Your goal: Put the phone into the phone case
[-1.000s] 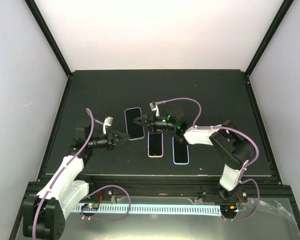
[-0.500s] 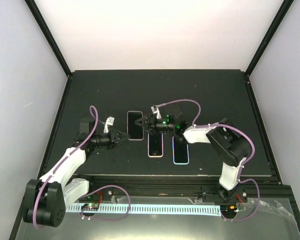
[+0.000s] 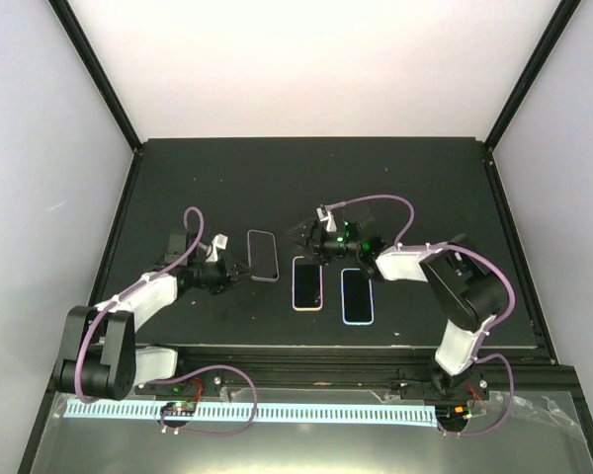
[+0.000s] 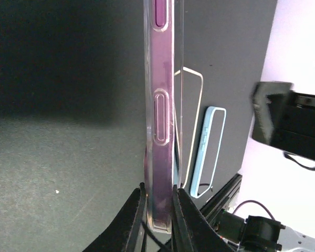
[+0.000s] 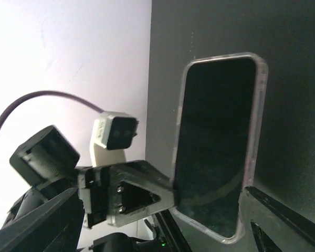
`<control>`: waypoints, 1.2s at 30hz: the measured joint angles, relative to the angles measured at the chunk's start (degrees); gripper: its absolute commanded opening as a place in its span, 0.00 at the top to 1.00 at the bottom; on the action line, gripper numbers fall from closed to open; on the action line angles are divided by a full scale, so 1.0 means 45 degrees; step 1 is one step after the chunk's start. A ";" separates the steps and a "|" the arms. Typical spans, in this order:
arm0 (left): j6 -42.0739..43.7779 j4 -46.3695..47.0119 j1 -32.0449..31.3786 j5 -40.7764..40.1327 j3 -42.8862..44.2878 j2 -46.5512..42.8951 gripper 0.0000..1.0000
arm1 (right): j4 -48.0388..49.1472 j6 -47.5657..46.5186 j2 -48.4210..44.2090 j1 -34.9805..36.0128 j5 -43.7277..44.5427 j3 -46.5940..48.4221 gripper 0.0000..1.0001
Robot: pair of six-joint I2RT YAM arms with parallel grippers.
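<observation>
The phone (image 3: 264, 255) has a dark screen and sits inside a clear phone case whose rim (image 5: 259, 105) frames it. It is held left of centre above the black table. My left gripper (image 3: 244, 270) is shut on its left long edge. In the left wrist view the purple side of the phone (image 4: 161, 131) runs up from between my fingertips (image 4: 157, 205). My right gripper (image 3: 306, 234) stands open to the right of the phone, apart from it. In the right wrist view its wide-spread fingers (image 5: 160, 226) frame the phone (image 5: 215, 147) without touching it.
Two more phone-shaped items lie flat to the right, one with a pinkish-white rim (image 3: 307, 283) and one with a blue rim (image 3: 357, 295). Both also show in the left wrist view, the white rim (image 4: 191, 131) and the blue rim (image 4: 210, 152). Black frame rails border the table (image 3: 415, 188).
My right gripper has opened, let go of the phone and drawn back to the right. The phone has shifted slightly left with the left gripper, which stays shut on it.
</observation>
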 measured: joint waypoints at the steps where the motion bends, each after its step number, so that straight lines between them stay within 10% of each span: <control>1: 0.0053 0.0005 0.0000 -0.0049 0.0039 0.0185 0.98 | -0.0267 -0.0185 -0.0219 -0.0010 0.0049 0.0000 0.18; 17: 0.1025 -0.0233 0.0058 -0.0923 0.0617 0.1972 0.85 | -0.4677 -0.2982 -0.4143 0.0000 0.1044 0.0112 0.02; 30: 0.1438 -0.2458 0.0083 -0.2356 0.1501 -0.0661 0.43 | -0.9369 -0.5416 -0.7844 -0.0015 0.2890 0.0767 0.00; 36: 0.2093 -0.4221 0.0131 -0.3177 0.2895 -0.2307 0.01 | -1.1536 -0.6339 -0.9112 -0.0053 0.3779 0.1637 0.00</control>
